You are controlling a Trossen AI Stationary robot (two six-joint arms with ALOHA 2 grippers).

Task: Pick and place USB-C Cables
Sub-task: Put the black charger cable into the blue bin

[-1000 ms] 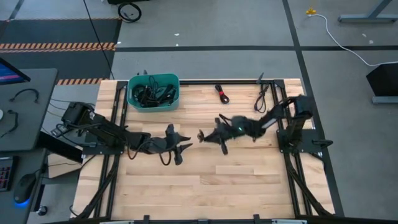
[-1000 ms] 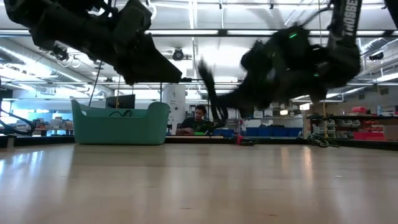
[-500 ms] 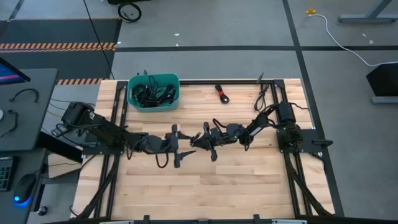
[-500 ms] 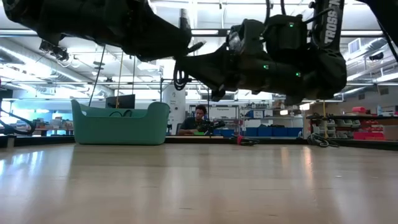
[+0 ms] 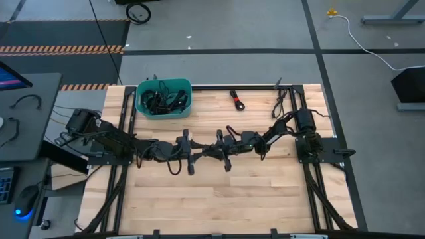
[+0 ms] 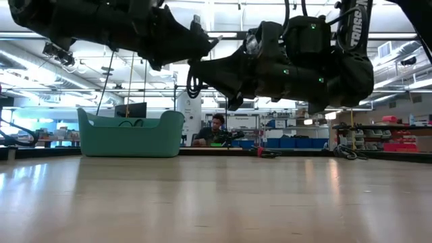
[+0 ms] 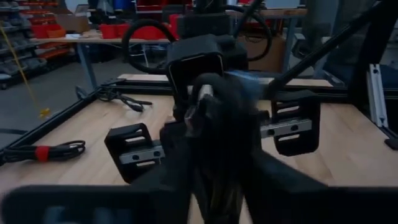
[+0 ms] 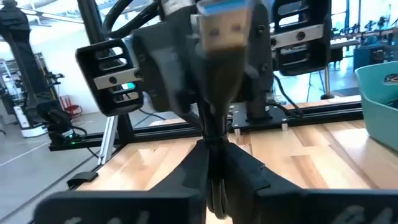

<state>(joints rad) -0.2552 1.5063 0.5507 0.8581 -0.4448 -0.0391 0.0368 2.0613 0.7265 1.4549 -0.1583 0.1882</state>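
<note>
My two grippers meet nose to nose above the table's middle. My right gripper is shut on a black USB-A cable, whose plug sticks out past its fingers. My left gripper faces it, open, with a finger on each side of that cable's free end. The teal bin at the far left holds several black cables. A cable bound with a red tie and a loose black one lie flat near the far edge. My right gripper pinches the cable's strands between its two fingers, a short way below the plug, coming level from the table's right. The cable is lifted clear, and a small loop hangs under the fingertips. My left gripper's fingers flank the plug end; whether they touch it, I cannot tell.
Black frame rails run along the table's left, right and far sides. Bare wood lies on the near half of the table. A person sits in the room beyond the far edge.
My right gripper has swung toward the table's left and slightly nearer, carrying the cable, while its arm stretched out. My left gripper has risen a little. The two now meet at the middle, and in the last half second the left one crept closer.
</note>
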